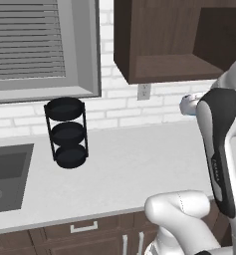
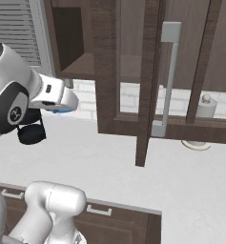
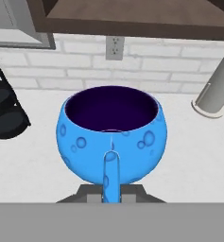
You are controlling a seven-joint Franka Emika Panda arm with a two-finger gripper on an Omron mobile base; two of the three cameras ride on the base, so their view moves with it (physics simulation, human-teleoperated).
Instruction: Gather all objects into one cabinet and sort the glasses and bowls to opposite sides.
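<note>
My gripper [image 3: 111, 194] is shut on the handle of the small bright blue mug [image 3: 112, 134], which hangs upright in the air above the counter. Its inside is dark and empty. From the left base view a sliver of the blue mug [image 1: 191, 111] peeks out under the hand [image 1: 189, 103], just below the cabinet [image 1: 164, 45]. In the right base view the mug [image 2: 62, 110] is left of the cabinet's open door [image 2: 150, 76]. The cabinet shelf's underside [image 3: 132, 21] lies above and beyond the mug. The glasses are out of view.
A black three-tier rack [image 1: 66, 132] stands on the counter to the left, with a sink [image 1: 7, 174] to the left of it. A paper towel roll [image 2: 203, 109] stands at the right near the wall. An outlet [image 1: 144, 91] sits under the cabinet.
</note>
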